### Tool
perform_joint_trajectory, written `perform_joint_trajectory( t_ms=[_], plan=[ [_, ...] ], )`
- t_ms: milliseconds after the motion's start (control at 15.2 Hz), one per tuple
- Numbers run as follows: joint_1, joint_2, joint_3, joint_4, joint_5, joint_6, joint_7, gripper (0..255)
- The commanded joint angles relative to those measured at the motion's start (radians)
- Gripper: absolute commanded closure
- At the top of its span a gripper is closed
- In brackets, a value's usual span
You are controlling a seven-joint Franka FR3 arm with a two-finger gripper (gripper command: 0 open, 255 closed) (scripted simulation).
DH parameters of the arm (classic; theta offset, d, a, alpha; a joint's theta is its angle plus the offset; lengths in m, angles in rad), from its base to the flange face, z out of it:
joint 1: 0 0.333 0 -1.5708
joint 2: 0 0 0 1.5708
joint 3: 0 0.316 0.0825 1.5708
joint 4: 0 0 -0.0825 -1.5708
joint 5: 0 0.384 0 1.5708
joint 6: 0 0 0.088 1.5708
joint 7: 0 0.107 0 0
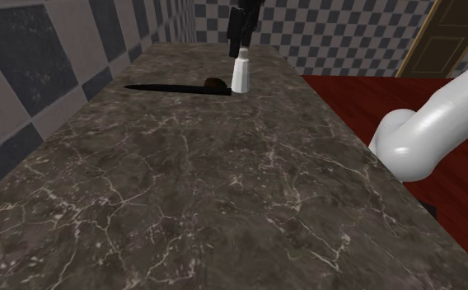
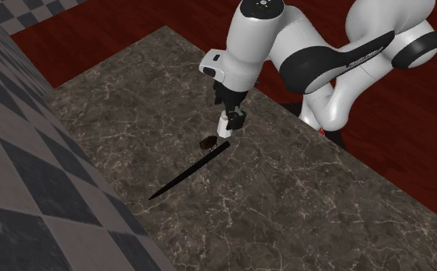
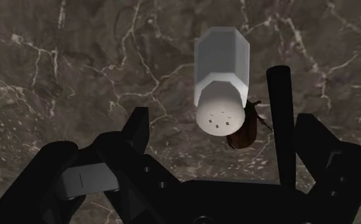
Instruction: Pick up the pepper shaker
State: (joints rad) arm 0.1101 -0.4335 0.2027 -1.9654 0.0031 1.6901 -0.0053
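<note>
White faceted pepper shaker with holed cap [image 3: 222,83] | upright on dark veined stone counter [image 3: 77,63], below hand, between its fingers, untouched | black two-finger gripper [image 3: 208,102] spread, empty | likely light, rigid, slick-sided | pinch opposite flat facets mid-body, under cap

The gripper [image 1: 239,45] runs off the top edge in the shoulder view, so its upper part is gone, and the arm [image 1: 438,123] gets chopped by the right edge. Same deal with the door [image 1: 448,37], cut at the top. The little brown thing [image 1: 216,83] sits half behind the pepper shaker [image 1: 241,74], looks like a bug with legs tbh. From the wrist, the shaker's cap covers part of it too. In the second exterior view the gripper covers the shaker's upper part. The thin black streak [image 1: 170,87] on the counter [image 1: 183,206]: object or shadow, can't tell.
</note>
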Motion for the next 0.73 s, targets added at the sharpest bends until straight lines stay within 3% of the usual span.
perform_joint_trajectory(
  t_ms=[0, 132, 198, 660],
  plan=[
    [0.001, -0.007, 0.001, -0.040, 0.001, 0.034, 0.001, 0],
    [0.001, -0.007, 0.001, -0.040, 0.001, 0.034, 0.001, 0],
    [0.001, -0.006, 0.001, -0.041, 0.001, 0.035, 0.001, 255],
    [0.001, -0.006, 0.001, -0.042, 0.001, 0.036, 0.002, 255]
  ],
)
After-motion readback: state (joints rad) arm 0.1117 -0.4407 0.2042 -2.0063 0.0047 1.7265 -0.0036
